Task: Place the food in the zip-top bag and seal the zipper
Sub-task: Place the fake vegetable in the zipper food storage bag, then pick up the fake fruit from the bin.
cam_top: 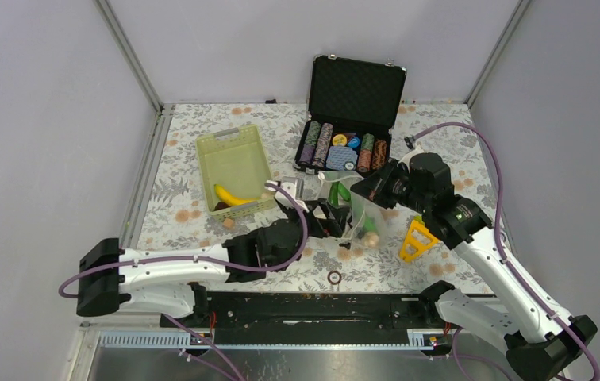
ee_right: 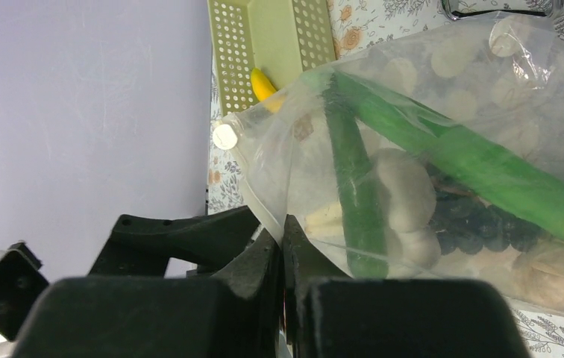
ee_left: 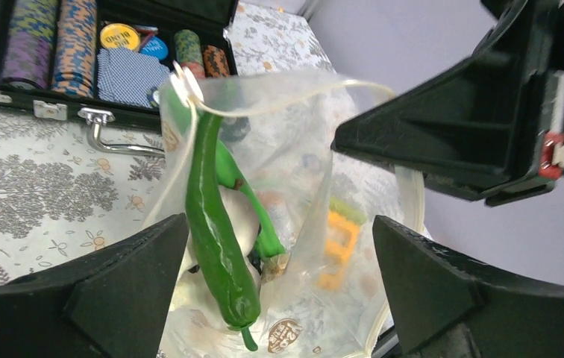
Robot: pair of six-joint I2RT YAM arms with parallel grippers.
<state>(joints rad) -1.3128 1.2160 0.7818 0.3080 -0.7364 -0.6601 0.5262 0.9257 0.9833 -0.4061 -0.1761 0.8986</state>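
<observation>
On the bench [cam_top: 201, 127] the dotted clear bag [cam_top: 358, 214] stands upright between your two hands, with its mouth up. The right hand [ee_right: 283, 246] is clenched on the edge of the bag's mouth. The left hand [ee_left: 279, 224] is released, its fingers spread wide, and the bag is directly in front of them.

The green basket [cam_top: 233, 159] lies to the left of the left hand and beyond it. Inside the bag you can see two green peppers [ee_left: 215, 231], white garlic bulbs [ee_right: 406, 190] and dark grapes [ee_right: 473, 224].

The banana [cam_top: 232, 196] is not yet in the bag; it rests at the near end of the basket. I think this is the next piece to fetch. Keep the right hand firm and steady so that the mouth does not fall shut, and send only the left hand for the banana. The zipper strip [ee_right: 253, 190] runs up from the right fingers; do not let it twist, because you must press it closed afterwards.
</observation>
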